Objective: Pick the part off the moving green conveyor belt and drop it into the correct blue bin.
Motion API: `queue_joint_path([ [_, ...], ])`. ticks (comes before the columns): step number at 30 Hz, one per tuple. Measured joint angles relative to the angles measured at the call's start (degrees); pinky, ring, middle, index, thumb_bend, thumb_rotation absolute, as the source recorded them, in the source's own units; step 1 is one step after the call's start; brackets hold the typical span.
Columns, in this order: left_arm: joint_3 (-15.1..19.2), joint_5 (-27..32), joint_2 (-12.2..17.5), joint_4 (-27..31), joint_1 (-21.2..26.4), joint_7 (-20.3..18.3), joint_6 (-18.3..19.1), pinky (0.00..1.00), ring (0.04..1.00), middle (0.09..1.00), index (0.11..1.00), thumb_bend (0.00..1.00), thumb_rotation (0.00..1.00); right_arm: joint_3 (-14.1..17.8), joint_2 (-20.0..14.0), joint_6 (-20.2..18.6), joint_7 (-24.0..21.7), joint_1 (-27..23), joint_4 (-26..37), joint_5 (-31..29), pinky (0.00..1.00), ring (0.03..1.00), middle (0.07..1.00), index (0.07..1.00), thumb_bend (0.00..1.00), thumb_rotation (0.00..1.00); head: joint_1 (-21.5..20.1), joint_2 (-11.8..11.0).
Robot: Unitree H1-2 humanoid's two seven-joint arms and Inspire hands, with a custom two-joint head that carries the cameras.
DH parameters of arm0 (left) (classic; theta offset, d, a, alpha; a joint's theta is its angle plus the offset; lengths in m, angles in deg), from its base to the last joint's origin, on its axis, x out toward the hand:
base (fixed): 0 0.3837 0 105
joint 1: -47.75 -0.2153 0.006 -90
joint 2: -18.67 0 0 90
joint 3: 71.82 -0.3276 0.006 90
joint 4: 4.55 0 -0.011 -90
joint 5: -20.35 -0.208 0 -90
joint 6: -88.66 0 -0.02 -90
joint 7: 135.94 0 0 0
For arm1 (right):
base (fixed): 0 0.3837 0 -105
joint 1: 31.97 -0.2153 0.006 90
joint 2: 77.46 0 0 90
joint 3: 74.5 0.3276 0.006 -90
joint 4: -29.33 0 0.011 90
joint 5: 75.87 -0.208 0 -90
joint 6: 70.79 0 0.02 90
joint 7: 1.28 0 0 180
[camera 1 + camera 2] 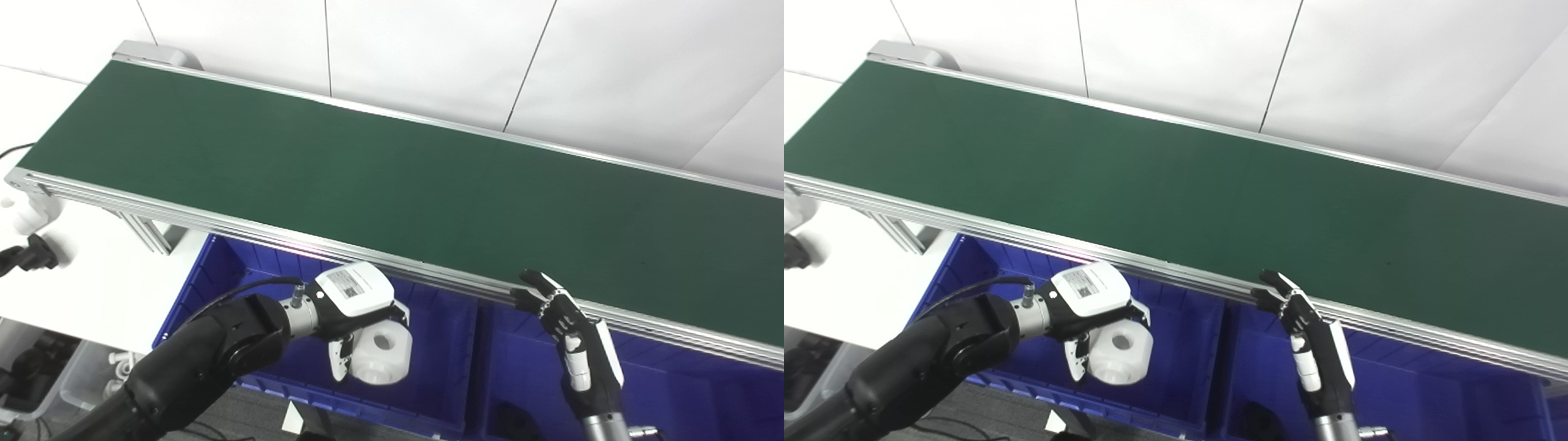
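My left hand (358, 306) is shut on a white cylindrical part (383, 355) with a round hole in its top, and holds it over the left blue bin (441, 398). The part also shows in the right eye view (1121, 354). The green conveyor belt (392, 177) runs from upper left to lower right with nothing on it. My right hand (566, 331) is open and empty, fingers pointing up toward the belt's near aluminium rail (429, 272), above the right blue bin (674, 392).
The two blue bins stand side by side below the belt's near edge. A dark object (511, 422) lies in the right bin. A clear box (92, 380) holding white parts stands at the lower left. A white wall backs the belt.
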Motion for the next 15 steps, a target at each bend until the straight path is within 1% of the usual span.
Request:
queue_joint_path([
  [3, 0.31, -0.01, -0.26, -1.11, 0.00, 3.38, -1.75, 0.35, 0.378, 0.463, 0.535, 0.50, 0.00, -0.01, 0.00, 0.00, 0.00, 0.00, 0.00, 0.04, 0.74, 0.781, 0.859, 0.826, 0.86, 1.00, -0.18, -0.26],
  [6, 0.74, -0.24, -1.04, -1.64, -0.19, 6.01, -2.19, 0.34, 0.374, 0.450, 0.538, 0.50, 0.00, 0.00, 0.01, -0.01, 0.01, 0.02, 0.01, 0.12, 0.75, 0.781, 0.853, 0.824, 0.86, 0.99, -0.26, -0.44],
  [7, 1.00, -0.56, -1.43, -1.66, -0.31, 6.94, -2.20, 0.35, 0.378, 0.457, 0.539, 0.50, 0.00, 0.00, 0.01, -0.01, 0.01, 0.05, 0.01, 0.14, 0.74, 0.782, 0.852, 0.824, 0.86, 0.99, -0.35, -0.53],
  [8, 1.12, -1.20, -1.72, -1.67, -0.37, 8.00, -2.20, 0.41, 0.418, 0.495, 0.513, 0.50, 0.00, 0.00, 0.02, -0.01, 0.01, 0.08, 0.01, 0.15, 0.75, 0.782, 0.854, 0.825, 0.86, 0.99, -0.35, -0.53],
  [10, 1.21, -2.63, -1.81, -1.68, -0.38, 9.06, -2.14, 0.45, 0.443, 0.516, 0.497, 0.50, 0.00, -0.02, 0.05, -0.01, 0.01, 0.09, 0.01, 0.15, 0.75, 0.783, 0.856, 0.825, 0.86, 0.99, -0.44, -0.53],
  [11, 1.30, -3.25, -1.76, -1.63, -0.41, 9.08, -1.88, 0.55, 0.590, 0.637, 0.497, 0.51, 0.04, -0.01, 0.05, -0.01, 0.01, 0.10, 0.01, 0.16, 0.75, 0.783, 0.856, 0.825, 0.86, 0.99, -0.44, -0.53],
  [12, 1.31, -4.23, -1.72, -1.46, -0.42, 8.91, -1.60, 0.59, 0.640, 0.678, 0.497, 0.52, 0.05, 0.00, 0.04, -0.01, 0.01, 0.13, 0.01, 0.16, 0.75, 0.784, 0.856, 0.825, 0.86, 0.99, -0.44, -0.53],
  [13, 1.30, -5.06, -1.69, -1.26, -0.43, 8.67, -1.41, 0.66, 0.716, 0.740, 0.606, 0.75, 0.18, 0.00, 0.04, -0.01, 0.01, 0.15, 0.01, 0.17, 0.74, 0.782, 0.854, 0.826, 0.86, 0.99, -0.44, -0.53],
  [14, 1.28, -5.80, -1.63, -1.05, -0.44, 8.55, -1.32, 0.68, 0.742, 0.762, 0.643, 0.83, 0.23, 0.00, 0.05, -0.01, 0.01, 0.15, 0.01, 0.17, 0.74, 0.782, 0.854, 0.826, 0.85, 0.99, -0.53, -0.53],
  [15, 1.23, -6.37, -1.59, -0.91, -0.45, 8.43, -1.32, 0.72, 0.771, 0.790, 0.677, 0.88, 0.32, 0.00, 0.06, -0.01, 0.01, 0.15, 0.01, 0.17, 0.74, 0.782, 0.855, 0.827, 0.85, 0.99, -0.53, -0.53],
])
